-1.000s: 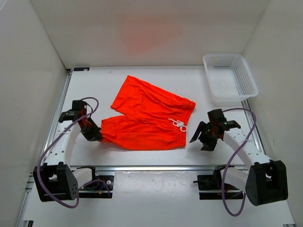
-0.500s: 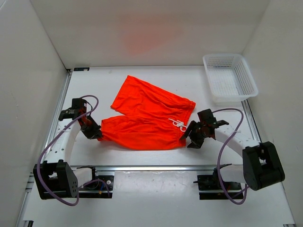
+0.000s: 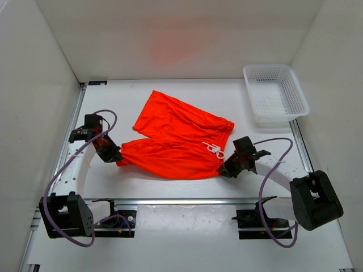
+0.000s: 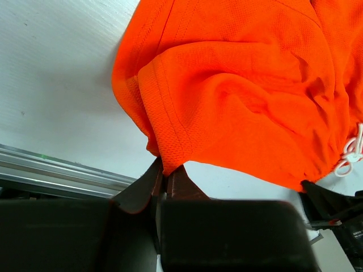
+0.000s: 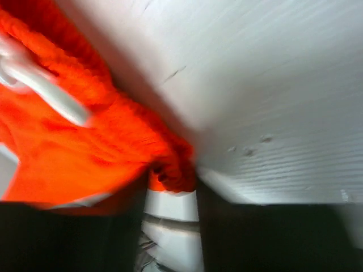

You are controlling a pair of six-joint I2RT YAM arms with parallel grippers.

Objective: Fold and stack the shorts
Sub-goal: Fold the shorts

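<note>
Bright orange-red shorts (image 3: 178,141) are seen spread flat at the middle of the white table (image 3: 170,184), waistband to the right, with the white drawstring (image 3: 214,149) lying on top. The near leg's hem is pinched tight by the left gripper (image 4: 166,174). The near waistband corner is caught between the prongs of the right gripper (image 3: 228,169); whether it is clamped cannot be told from the blurred wrist view. A white mesh basket (image 3: 276,93) is set well apart at the far right corner.
</note>
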